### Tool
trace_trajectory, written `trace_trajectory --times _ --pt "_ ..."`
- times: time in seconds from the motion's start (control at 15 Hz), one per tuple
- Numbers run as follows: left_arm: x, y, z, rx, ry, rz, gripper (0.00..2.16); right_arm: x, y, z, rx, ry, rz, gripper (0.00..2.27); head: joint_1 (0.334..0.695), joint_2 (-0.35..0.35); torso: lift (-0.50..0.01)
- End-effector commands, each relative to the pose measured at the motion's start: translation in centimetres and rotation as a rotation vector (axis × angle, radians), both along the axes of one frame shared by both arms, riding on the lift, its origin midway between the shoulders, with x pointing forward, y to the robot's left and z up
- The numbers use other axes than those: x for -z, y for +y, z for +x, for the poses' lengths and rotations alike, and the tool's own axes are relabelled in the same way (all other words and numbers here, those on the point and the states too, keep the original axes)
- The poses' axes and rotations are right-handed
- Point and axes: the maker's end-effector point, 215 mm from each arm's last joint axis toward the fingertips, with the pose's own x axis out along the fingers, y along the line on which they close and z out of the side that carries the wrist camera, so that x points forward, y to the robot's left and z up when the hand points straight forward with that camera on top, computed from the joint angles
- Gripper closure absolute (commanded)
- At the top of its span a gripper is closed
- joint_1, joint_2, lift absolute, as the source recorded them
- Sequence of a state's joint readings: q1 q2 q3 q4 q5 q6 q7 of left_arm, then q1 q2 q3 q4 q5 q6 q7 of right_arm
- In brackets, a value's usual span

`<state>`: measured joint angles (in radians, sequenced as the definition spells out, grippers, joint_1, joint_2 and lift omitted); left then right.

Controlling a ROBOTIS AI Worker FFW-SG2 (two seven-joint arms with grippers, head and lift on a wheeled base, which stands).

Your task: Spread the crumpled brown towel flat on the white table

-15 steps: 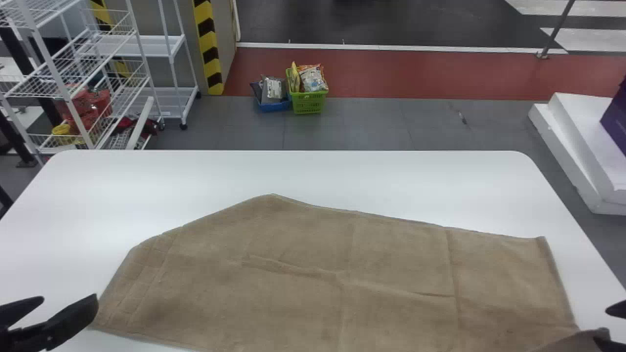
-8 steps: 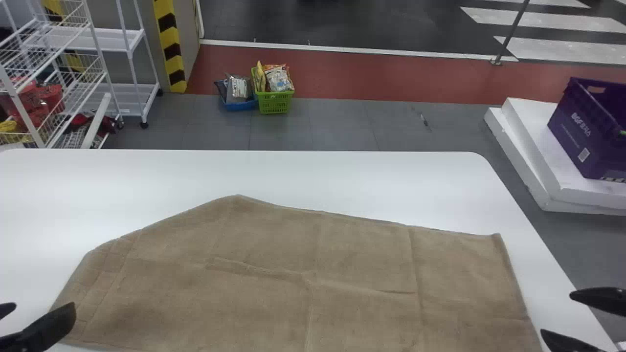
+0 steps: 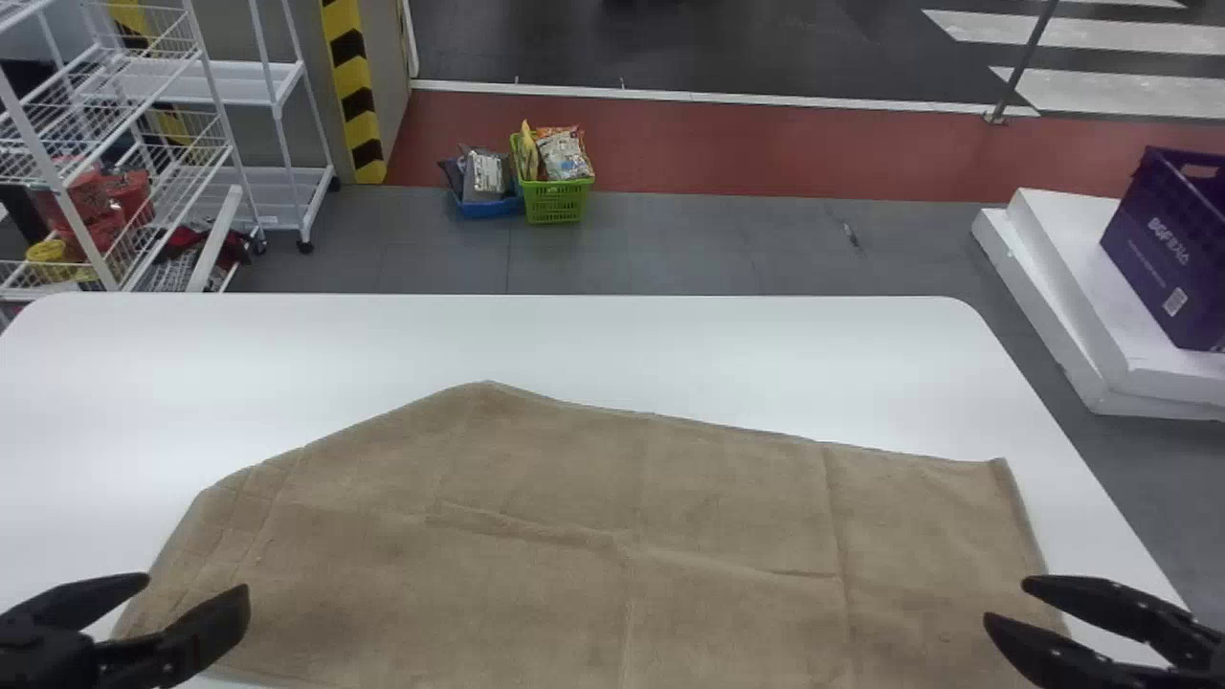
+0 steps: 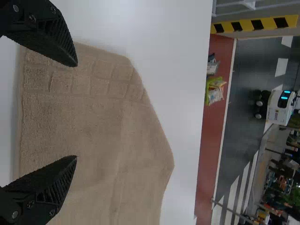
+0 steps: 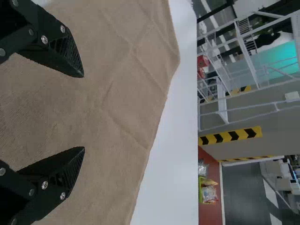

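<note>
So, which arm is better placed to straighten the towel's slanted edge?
Probably the left. The slant cuts across the far left part of the brown towel, and the left gripper, open, is near that end. The right gripper, also open, is at the opposite end.

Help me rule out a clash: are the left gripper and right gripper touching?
Apart: the head view shows the left gripper and right gripper with a broad stretch of towel between them.
</note>
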<state>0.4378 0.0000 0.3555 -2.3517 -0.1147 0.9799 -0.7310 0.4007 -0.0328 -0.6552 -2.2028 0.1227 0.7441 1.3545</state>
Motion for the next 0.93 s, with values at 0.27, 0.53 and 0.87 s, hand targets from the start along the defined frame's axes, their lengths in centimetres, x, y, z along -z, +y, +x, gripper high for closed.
trace_trajectory --times 0.27,0.53,0.87 --pt "0.7 -6.0 1.1 0.136 -0.043 0.068 1.38 -0.6 2.8 -0.3 -0.034 -0.014 0.074 1.45 0.695 -0.093 -0.123" --pt "1.7 -3.1 2.8 0.094 -0.094 0.187 1.71 -1.5 3.2 -0.8 -0.059 -0.054 0.064 1.49 0.695 -0.100 -0.123" --pt "4.3 0.7 3.8 0.050 -0.091 0.315 1.71 -0.1 3.3 -0.9 -0.073 -0.038 0.030 1.49 0.695 -0.029 -0.123"
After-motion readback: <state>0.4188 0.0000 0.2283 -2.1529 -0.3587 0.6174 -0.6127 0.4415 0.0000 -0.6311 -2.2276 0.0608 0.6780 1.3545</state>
